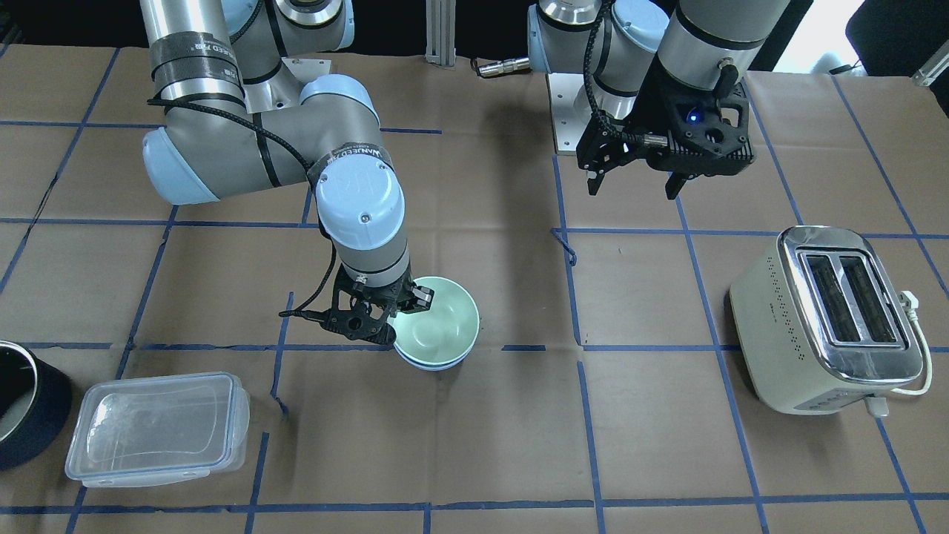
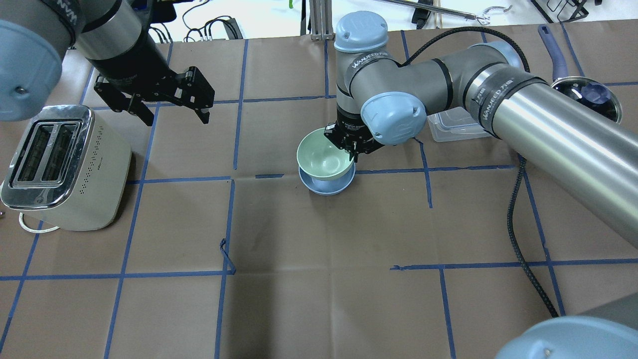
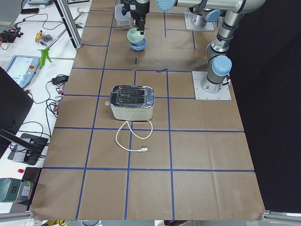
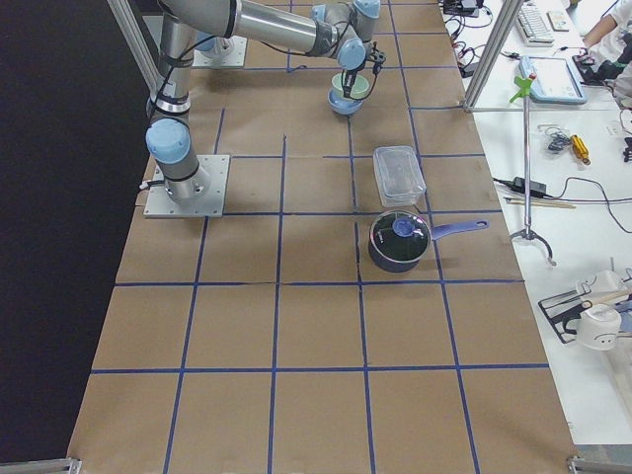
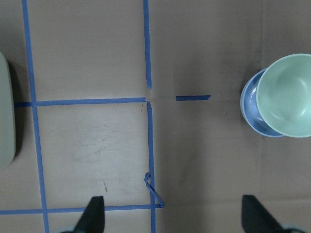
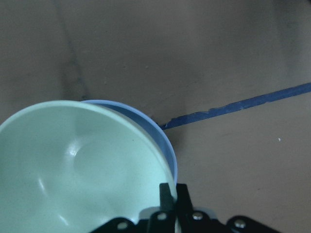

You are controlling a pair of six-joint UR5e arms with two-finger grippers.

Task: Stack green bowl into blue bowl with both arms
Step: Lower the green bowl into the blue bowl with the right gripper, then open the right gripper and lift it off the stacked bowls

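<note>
- The right arm (image 2: 548, 124) looms closest in the overhead view. Its thick tube runs in from the right, folds at the elbow and points the wrist straight down over the bowls.
- The table (image 2: 319, 299) is brown paper marked off with blue tape. The bowls are near its middle, well apart from every edge.
- The left arm (image 2: 114, 40) hangs above the table on its own side. The left gripper (image 2: 177, 120) is spread wide with nothing in it, high up between the toaster (image 2: 65, 164) and the bowls.
- A dark pot (image 4: 400, 242) and a clear lidded container (image 1: 156, 426) sit off on the right arm's side, the container nearer the bowls. The side view shows the pot's lid and handle, which the front view cuts off.
- The green bowl (image 2: 321, 158) is held tilted just above the blue bowl (image 2: 326, 187), shifted off centre so a crescent of blue shows.
- The right gripper (image 6: 172, 196) is clamped on the green bowl's rim. Its wrist view shows the fingers (image 6: 165, 194) pinched together over that edge; the front and overhead views show them there too.
</note>
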